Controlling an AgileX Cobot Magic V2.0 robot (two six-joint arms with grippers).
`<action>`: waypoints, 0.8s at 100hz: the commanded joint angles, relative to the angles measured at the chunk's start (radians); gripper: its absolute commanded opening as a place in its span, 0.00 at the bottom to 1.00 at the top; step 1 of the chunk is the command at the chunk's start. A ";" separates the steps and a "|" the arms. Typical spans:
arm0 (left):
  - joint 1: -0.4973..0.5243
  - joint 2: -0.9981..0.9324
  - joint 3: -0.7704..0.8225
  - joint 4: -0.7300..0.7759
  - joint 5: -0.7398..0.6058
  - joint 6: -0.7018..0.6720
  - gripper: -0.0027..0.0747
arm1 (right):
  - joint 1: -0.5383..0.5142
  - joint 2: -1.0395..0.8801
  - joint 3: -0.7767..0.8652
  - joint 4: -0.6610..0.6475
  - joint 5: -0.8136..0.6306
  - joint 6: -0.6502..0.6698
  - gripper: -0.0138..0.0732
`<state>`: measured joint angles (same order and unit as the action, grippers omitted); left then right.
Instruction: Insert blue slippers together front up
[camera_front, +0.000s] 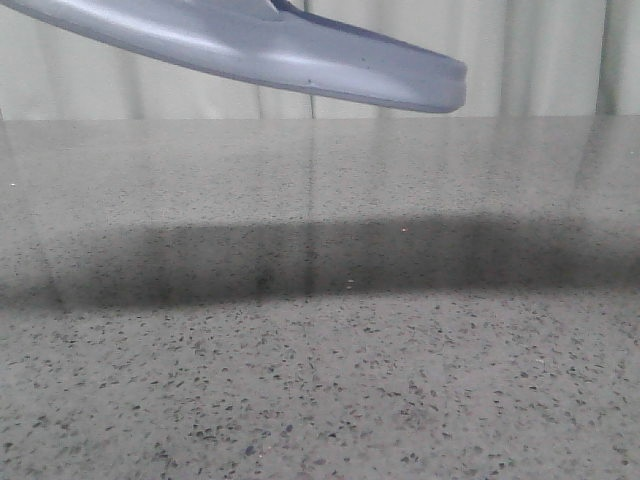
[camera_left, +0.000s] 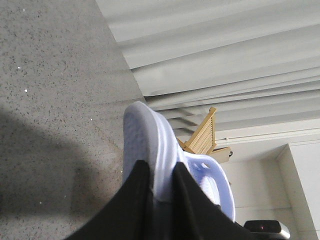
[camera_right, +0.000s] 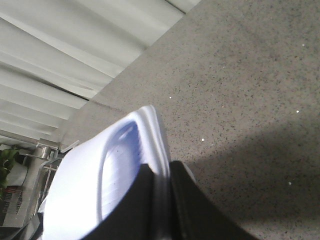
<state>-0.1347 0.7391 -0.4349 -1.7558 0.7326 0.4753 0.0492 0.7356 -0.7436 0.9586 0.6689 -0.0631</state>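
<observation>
A pale blue slipper (camera_front: 300, 50) hangs in the air at the top of the front view, sole side down, well above the table; neither gripper shows there. In the left wrist view my left gripper (camera_left: 161, 172) is shut on the thick sole edge of a pale blue slipper (camera_left: 145, 132), whose strap with side cutouts (camera_left: 210, 172) faces away from the table. In the right wrist view my right gripper (camera_right: 161, 170) is shut on the rim of a pale blue slipper (camera_right: 112, 165), its smooth strap in view. I cannot tell whether the front view shows one slipper or both.
The grey speckled table (camera_front: 320, 380) carries a wide dark shadow under the slipper. A pale curtain (camera_front: 560, 60) hangs behind the table's far edge. A wooden rack (camera_left: 202, 135) stands beyond the table in the left wrist view.
</observation>
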 joint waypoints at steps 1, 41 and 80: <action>-0.003 -0.003 -0.036 -0.105 0.108 0.000 0.06 | -0.001 0.001 0.005 0.101 -0.039 -0.014 0.04; -0.009 -0.003 -0.036 -0.105 0.114 0.000 0.06 | -0.001 0.001 0.148 0.175 -0.120 -0.014 0.04; -0.009 -0.003 -0.036 -0.105 0.135 0.000 0.06 | -0.001 0.024 0.148 0.220 -0.071 -0.047 0.04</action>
<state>-0.1347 0.7391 -0.4349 -1.7619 0.7621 0.4808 0.0492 0.7420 -0.5689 1.1000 0.5815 -0.0831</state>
